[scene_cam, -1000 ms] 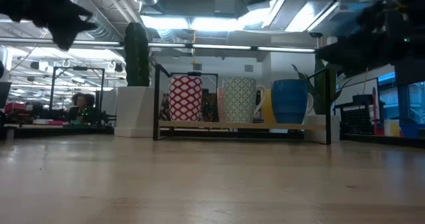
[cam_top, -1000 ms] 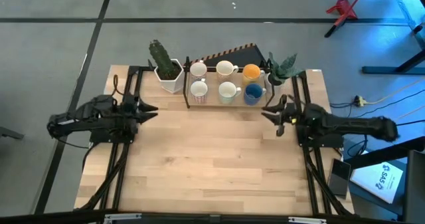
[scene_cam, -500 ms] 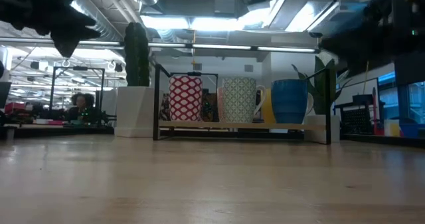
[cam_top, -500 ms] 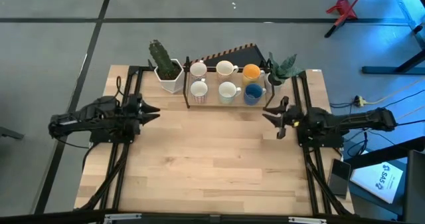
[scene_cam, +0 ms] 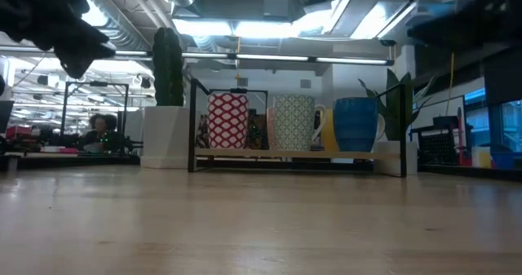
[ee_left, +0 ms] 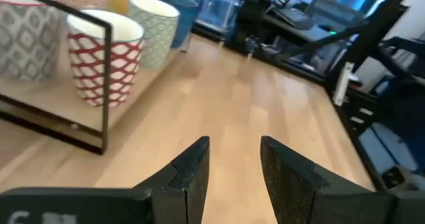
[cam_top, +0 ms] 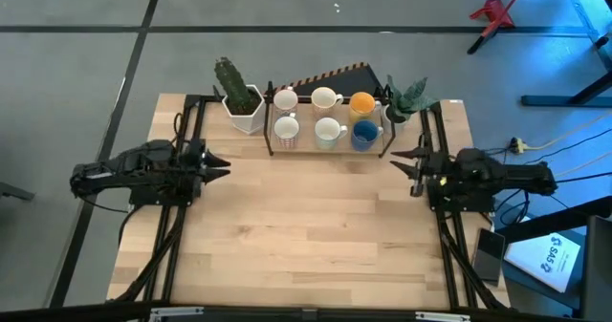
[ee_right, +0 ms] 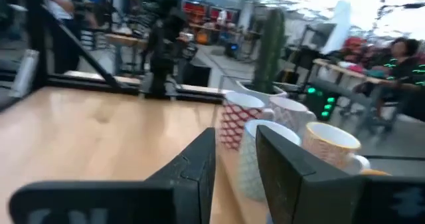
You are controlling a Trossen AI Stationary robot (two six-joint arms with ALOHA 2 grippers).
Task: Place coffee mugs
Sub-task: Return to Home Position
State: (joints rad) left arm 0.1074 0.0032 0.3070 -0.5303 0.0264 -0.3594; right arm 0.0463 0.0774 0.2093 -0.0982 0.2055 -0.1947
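Six coffee mugs stand upright on their bases in two rows on a black-framed rack [cam_top: 325, 150] at the table's far middle. The far row holds a grey-patterned mug [cam_top: 285, 99], a white mug [cam_top: 325, 98] and an orange mug [cam_top: 361, 102]. The near row holds a red-patterned mug [cam_top: 286, 129], a green-patterned mug [cam_top: 328, 131] and a blue mug [cam_top: 363, 135]. My left gripper [cam_top: 222, 164] hovers open, left of the rack and nearer than it. My right gripper [cam_top: 402, 160] hovers open just off the rack's near right corner. Both grippers are empty.
A cactus in a white hexagonal pot [cam_top: 241, 100] stands left of the rack, and a leafy plant [cam_top: 406, 97] stands right of it. Bare wooden tabletop [cam_top: 306, 226] spreads between the arms and toward the near edge. People and desks show in the room beyond.
My right gripper has drawn back a little from the rack's near right corner toward the table's right edge, staying open. The mugs have not moved.
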